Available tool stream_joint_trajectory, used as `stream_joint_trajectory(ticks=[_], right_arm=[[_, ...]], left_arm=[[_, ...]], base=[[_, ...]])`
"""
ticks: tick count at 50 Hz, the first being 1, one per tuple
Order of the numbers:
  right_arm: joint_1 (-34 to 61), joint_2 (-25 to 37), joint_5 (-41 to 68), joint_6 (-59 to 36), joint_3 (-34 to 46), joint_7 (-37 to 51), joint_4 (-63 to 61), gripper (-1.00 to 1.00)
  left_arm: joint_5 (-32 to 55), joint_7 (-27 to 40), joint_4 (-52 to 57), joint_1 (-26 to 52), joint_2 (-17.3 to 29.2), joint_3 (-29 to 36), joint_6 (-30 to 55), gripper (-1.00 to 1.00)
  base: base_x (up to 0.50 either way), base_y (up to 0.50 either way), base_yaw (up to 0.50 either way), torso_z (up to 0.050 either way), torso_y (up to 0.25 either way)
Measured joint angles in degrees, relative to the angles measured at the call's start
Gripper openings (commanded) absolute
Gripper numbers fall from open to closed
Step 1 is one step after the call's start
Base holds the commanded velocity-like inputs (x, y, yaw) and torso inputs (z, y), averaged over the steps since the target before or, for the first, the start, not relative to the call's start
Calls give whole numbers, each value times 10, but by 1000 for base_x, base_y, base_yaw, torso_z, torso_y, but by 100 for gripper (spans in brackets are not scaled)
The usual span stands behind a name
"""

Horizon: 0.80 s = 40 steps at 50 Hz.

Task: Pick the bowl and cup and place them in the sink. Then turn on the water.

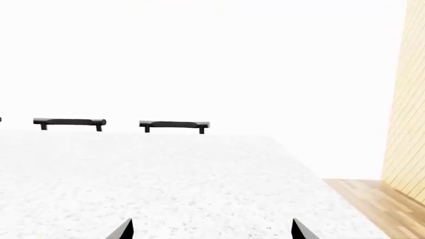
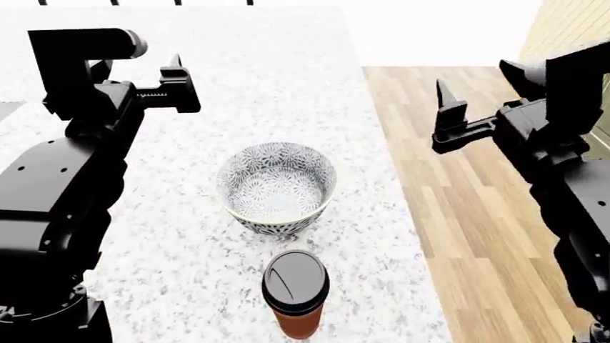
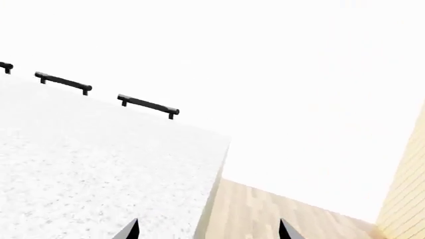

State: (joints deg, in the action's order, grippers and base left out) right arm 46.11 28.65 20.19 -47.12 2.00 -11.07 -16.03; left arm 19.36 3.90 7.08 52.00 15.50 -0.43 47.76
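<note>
The bowl [image 2: 277,187] sits upright near the middle of the speckled white surface [image 2: 276,86] in the head view, its patterned inside holding nothing. The cup [image 2: 296,291] stands upright just beside it at the bowl's 6 o'clock, black lid on, so its contents cannot be seen; a thin strip of surface separates the two. The sink does not show in any view.

The left gripper [image 2: 176,82] hangs above the surface at about the bowl's 10 o'clock, well apart from it. In the left wrist view, its two dark fingertips [image 1: 123,230] stand spread with only bare surface between them, so it is released and carries nothing. The right gripper [image 2: 446,107] hovers at about the bowl's 2 o'clock, out past the surface's edge and over the wooden floor [image 2: 476,214]. In the right wrist view, its fingertips [image 3: 129,231] are likewise parted and grasp nothing, with the surface's edge running between them.

Beyond the far end of the surface, both wrist views show black bar handles [image 1: 174,125] against a white background. A pale slatted wooden wall [image 1: 405,99] rises beside the floor. Nothing lies between either gripper and the bowl or cup.
</note>
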Motion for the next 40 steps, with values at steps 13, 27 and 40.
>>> stream_joint_trajectory(ticks=[13,27,40], right_arm=[[28,157,168,-138,-5,-196,-152,100],[104,270,288,-229,45,-346,-273,100],[173,277,337,-289,112,-391,-326,100]], left_arm=[[-4,1,-11,8,5,7,-5,100],[-5,2,-19,7,6,11,-13,100],[1,4,-15,1,7,8,-14,100]], base=[[0,0,0,0,0],[0,0,0,0,0],[0,0,0,0,0]])
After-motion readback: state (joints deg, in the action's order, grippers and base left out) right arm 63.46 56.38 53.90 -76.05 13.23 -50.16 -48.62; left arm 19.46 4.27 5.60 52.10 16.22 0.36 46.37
